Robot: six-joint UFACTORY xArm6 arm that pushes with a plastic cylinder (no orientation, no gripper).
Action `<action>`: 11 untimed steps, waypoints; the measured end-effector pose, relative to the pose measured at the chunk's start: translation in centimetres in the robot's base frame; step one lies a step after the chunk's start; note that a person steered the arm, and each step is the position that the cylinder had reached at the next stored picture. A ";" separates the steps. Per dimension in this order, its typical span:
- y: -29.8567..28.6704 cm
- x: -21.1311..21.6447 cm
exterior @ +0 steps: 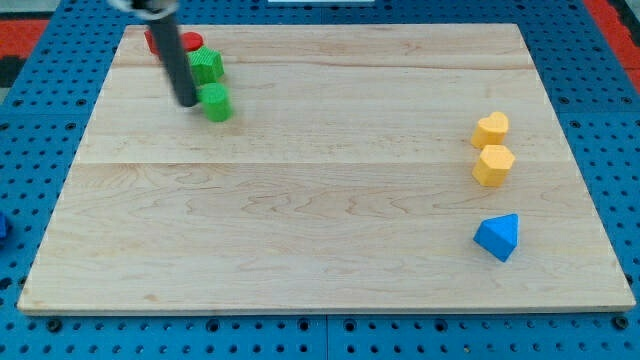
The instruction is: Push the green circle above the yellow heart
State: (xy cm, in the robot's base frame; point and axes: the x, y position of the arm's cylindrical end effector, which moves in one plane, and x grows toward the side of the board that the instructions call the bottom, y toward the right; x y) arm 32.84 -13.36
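My tip (187,102) rests at the view's upper left, right against the left side of a green block (216,102) that looks round, the green circle. A second green block (208,66), with a more jagged outline, sits just above it, right of the rod. The yellow heart (490,129) is far off at the view's right, with nothing above it on the board. The green circle and the heart are a little over half the board's width apart.
A red block (163,41), partly hidden behind the rod, sits at the top left corner. A yellow hexagon (493,165) lies directly below the heart. A blue block (498,237) lies below that. The wooden board (320,220) sits on a blue pegboard.
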 end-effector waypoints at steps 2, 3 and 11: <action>9.8 1.0; 4.9 3.6; -9.9 0.9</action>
